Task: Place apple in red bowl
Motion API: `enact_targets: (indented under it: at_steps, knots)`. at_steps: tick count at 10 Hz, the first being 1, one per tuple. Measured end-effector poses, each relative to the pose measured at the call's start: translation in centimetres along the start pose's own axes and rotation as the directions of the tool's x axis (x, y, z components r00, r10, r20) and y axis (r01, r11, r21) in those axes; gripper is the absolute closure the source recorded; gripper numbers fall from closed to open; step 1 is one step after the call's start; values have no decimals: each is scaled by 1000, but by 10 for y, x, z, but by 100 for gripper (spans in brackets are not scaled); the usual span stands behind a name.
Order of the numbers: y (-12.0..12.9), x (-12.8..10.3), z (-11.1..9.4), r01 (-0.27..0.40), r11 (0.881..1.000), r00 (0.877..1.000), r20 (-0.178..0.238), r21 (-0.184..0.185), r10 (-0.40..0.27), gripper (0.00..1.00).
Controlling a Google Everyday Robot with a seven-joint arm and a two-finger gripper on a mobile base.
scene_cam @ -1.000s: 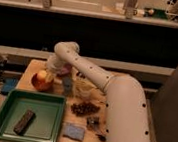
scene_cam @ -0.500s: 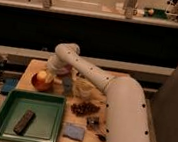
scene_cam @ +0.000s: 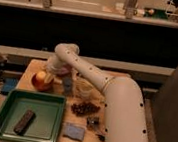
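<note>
The apple (scene_cam: 41, 77), yellow-orange with a red blush, sits in the small red bowl (scene_cam: 35, 84) at the table's left side. My white arm reaches from the lower right across the table. My gripper (scene_cam: 52, 68) is at its far end, just above and to the right of the apple, close to the bowl's rim.
A green tray (scene_cam: 55, 104) at the front left holds a dark bar (scene_cam: 24, 121). A clear cup (scene_cam: 84, 87), a bunch of dark grapes, a blue sponge (scene_cam: 74, 131) and a small dark item (scene_cam: 93, 122) lie on the wooden table (scene_cam: 32, 66).
The apple stays in the red bowl. My gripper has shifted slightly near the bowl; little else differs.
</note>
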Motion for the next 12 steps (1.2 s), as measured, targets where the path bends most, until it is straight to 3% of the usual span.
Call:
enact_targets:
  at_steps: [7,8,12]
  knots:
    - [0,-1,7,-12,1000,1000,11,-25,12,97]
    - [0,-2,8,-13,1000,1000,12,-27,14,94]
    - [-3,-5,8,-28,999,999,16,-31,29,53]
